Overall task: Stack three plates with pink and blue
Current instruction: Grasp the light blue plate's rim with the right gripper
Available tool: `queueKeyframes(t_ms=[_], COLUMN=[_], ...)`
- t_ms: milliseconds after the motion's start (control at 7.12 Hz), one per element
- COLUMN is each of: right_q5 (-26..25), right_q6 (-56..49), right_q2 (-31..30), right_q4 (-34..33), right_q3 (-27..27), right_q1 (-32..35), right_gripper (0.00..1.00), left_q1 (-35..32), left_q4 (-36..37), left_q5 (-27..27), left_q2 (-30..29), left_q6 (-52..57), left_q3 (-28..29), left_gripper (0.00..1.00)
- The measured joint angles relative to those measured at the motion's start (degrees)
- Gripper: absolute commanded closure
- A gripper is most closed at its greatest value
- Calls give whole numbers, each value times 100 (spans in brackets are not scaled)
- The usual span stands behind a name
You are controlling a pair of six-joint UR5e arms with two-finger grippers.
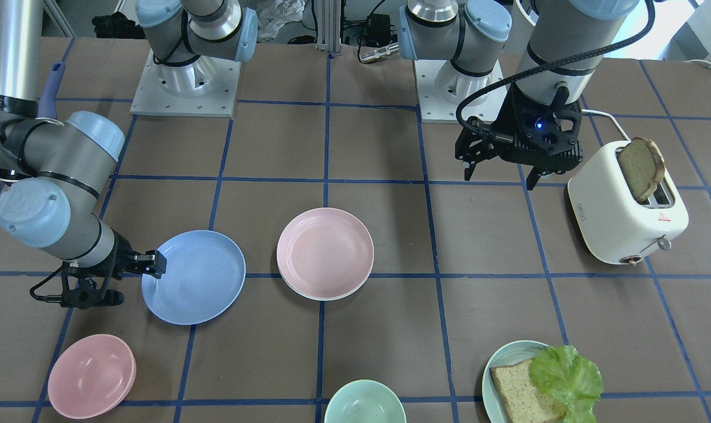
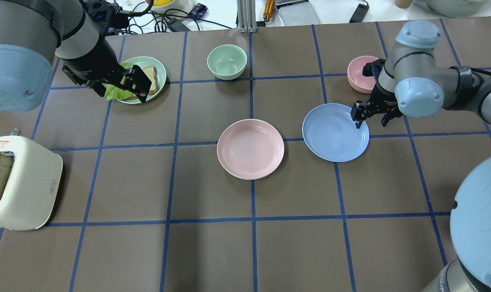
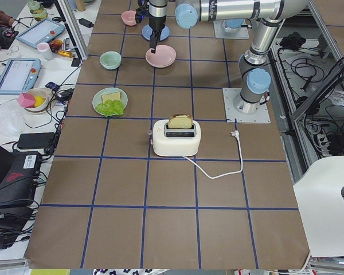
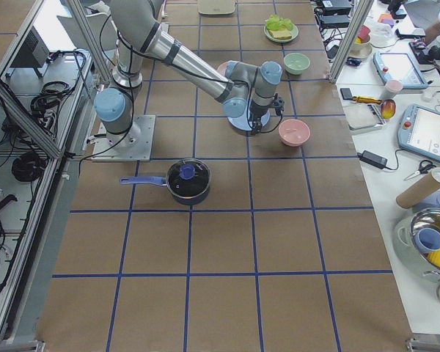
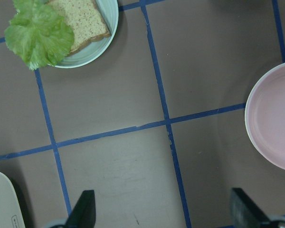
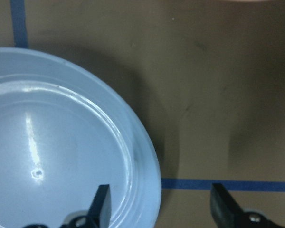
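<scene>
A pale pink plate (image 1: 325,252) lies at the table's middle, also in the overhead view (image 2: 250,148) and at the right edge of the left wrist view (image 5: 275,118). A periwinkle blue plate (image 1: 194,276) lies beside it (image 2: 335,132). My right gripper (image 2: 369,119) is open and straddles the blue plate's outer rim. In the right wrist view (image 6: 161,209) one finger is over the plate (image 6: 61,156) and the other is outside it. My left gripper (image 1: 499,176) is open and empty, high above bare table (image 5: 164,213).
A small pink bowl (image 2: 361,73) sits just behind my right gripper. A green bowl (image 2: 227,61) and a teal plate (image 1: 502,364) with bread and lettuce are at the far edge. A white toaster (image 2: 22,186) holds bread. A dark pot (image 4: 187,180) stands beyond my right arm.
</scene>
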Motion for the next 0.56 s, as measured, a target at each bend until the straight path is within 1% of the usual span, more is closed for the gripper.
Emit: queueKeyframes(t_ms=[140,281,562], right_q5=[33,45,51], right_q6=[6,0,-16], right_q2=[-2,-3,-14], right_q4=[-152,-302,-400], right_q3=[151,248,310], right_q1=[1,-1,-4], right_gripper=[80,100,100], left_q1=[60,82,90], left_q4=[-67,-81,-21], left_q5=[-38,-43,-55], left_q2=[55,84,139], left_q6=[13,17,22], left_q3=[-9,-35,-197], left_gripper=[0,0,0])
